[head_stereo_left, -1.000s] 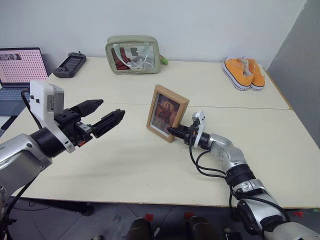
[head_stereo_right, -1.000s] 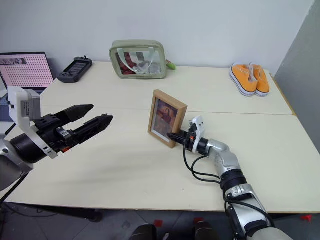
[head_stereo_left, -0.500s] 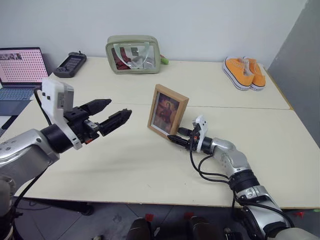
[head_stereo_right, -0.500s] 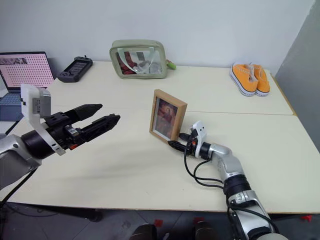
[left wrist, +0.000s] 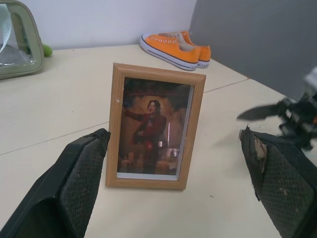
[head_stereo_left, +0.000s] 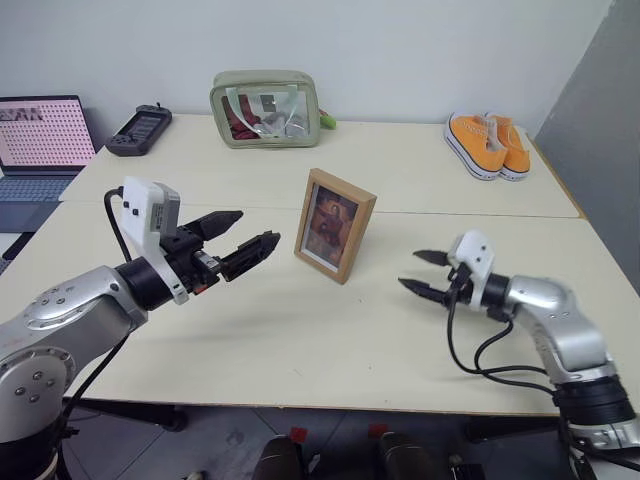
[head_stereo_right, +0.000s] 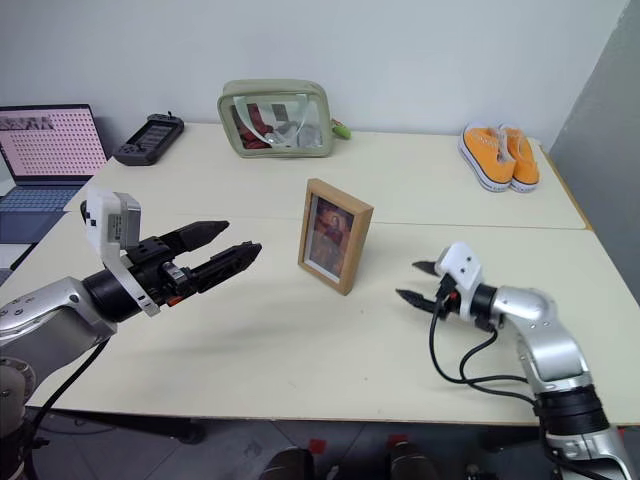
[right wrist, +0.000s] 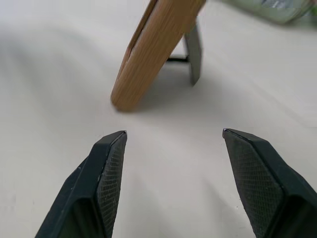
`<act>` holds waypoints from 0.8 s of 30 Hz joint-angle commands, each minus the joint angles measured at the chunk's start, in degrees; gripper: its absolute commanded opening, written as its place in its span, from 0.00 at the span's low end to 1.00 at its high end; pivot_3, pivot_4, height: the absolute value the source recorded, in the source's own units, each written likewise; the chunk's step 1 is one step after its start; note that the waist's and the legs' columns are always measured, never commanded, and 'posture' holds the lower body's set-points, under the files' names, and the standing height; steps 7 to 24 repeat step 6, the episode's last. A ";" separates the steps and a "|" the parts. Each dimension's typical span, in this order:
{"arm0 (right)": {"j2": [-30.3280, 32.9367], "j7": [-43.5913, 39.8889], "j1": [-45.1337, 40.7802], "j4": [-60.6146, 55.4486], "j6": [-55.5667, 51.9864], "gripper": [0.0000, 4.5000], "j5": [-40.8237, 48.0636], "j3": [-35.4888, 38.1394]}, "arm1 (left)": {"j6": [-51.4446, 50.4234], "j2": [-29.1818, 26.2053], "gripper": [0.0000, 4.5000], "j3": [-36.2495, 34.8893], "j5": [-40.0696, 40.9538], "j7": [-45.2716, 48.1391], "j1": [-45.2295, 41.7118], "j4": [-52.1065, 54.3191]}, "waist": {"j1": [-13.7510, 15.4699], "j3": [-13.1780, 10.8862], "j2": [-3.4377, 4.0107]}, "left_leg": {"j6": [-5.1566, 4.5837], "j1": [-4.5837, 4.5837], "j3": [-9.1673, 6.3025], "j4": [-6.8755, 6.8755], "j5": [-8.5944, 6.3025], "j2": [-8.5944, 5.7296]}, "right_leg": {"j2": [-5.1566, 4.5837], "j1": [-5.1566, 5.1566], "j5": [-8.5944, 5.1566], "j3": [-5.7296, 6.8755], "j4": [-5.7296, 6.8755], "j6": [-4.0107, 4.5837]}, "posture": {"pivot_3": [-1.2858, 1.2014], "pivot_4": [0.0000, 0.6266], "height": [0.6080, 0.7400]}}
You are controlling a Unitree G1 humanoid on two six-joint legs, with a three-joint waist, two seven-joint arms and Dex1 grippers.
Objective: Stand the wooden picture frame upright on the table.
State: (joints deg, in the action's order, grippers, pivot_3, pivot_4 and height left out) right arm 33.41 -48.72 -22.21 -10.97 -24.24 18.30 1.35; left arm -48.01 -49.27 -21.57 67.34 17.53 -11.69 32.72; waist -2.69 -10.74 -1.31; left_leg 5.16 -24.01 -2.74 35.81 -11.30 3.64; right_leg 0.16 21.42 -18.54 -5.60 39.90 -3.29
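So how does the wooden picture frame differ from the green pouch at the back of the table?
The wooden picture frame is light wood, propped upright on its stand mid-table, showing a picture; the green pouch has a pale green rim and a clear front that shows its contents. The pouch stands near the wall and looks wider. Both stand free on the table, untouched.

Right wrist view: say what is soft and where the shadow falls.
Right wrist view: the wooden picture frame and its stand look soft, with a faint shadow on the table beneath them. Left wrist view: the right gripper is blurred.
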 commanded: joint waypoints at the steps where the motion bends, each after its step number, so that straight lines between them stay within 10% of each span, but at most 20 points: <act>1: -0.87 4.30 -2.81 -6.23 -6.97 0.72 4.76 3.10 | 1.65 0.84 1.00 0.22 -1.37 1.61 -2.02 -0.93 | 0.02 0.00 -0.01 | 0.00 0.00 -0.01 0.00 0.00 0.00 | 0.00 -0.01 0.00 0.01 0.00 0.00 | 0.52 0.24 1.00; 24: -2.01 6.50 -2.12 -9.10 -10.70 0.72 6.88 2.73 | 1.09 1.86 1.00 0.95 -2.97 1.02 -3.90 -1.60 | 0.08 0.00 -0.02 | 0.00 -0.08 -0.02 0.01 0.00 -0.01 | -0.01 0.00 0.00 0.02 -0.05 0.00 | 0.52 0.24 1.00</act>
